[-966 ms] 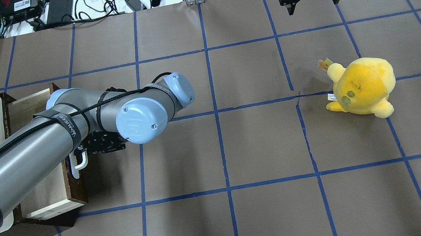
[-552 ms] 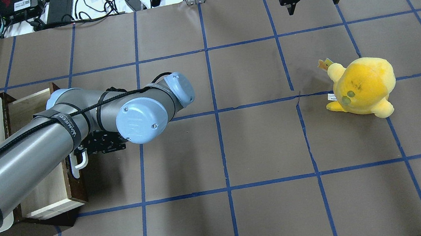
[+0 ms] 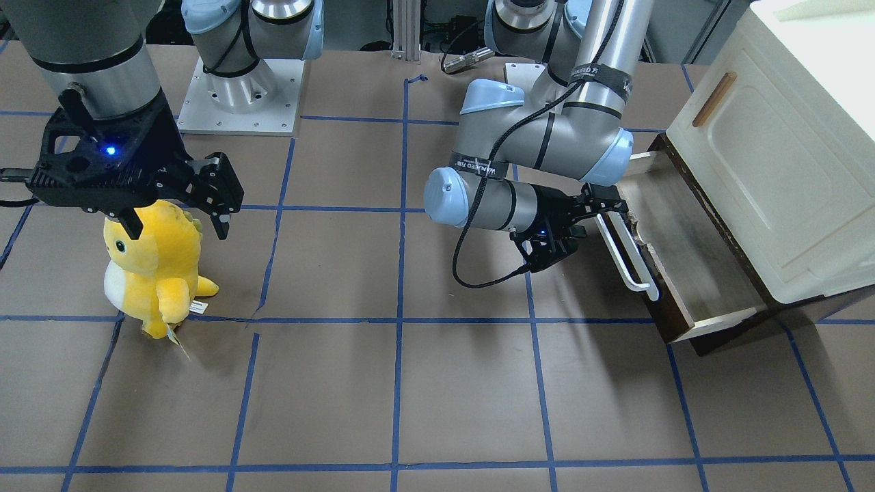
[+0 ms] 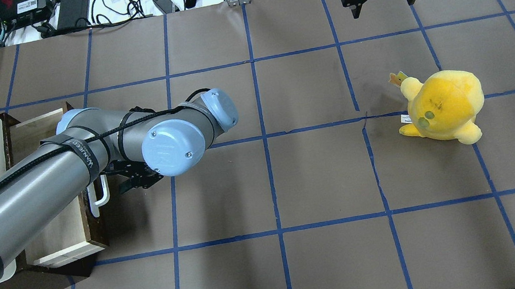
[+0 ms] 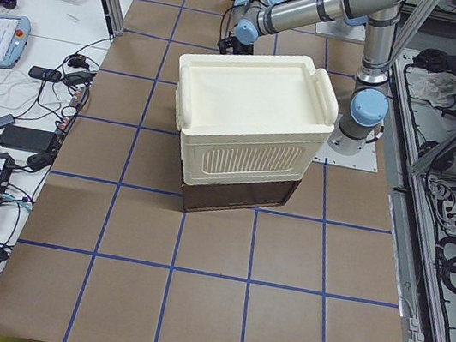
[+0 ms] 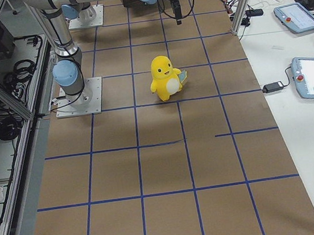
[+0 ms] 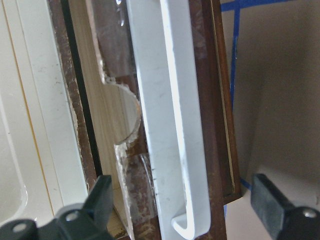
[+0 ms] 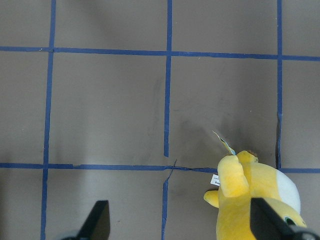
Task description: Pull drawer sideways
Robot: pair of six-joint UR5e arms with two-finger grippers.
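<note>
Reading left tool [image 7: 182, 182] as open: fingers [image 7: 100, 197] spread wide either side of the long white bar handle [image 7: 170, 100], near one end, clear of it. Seeing the dark brown wooden drawer [image 3: 683, 260] with pale light-wood floor directly ahead of that tool, partly slid out from under the cream-white cabinet [image 3: 772, 171] just beyond. Reading right tool [image 8: 179, 210] as open too, gripping nothing, hanging over the brown paper table [image 3: 410, 383] with blue tape grid. Seeing the yellow plush toy [image 8: 255, 195] upright just below it, offset to one side, well apart from the left tool.
</note>
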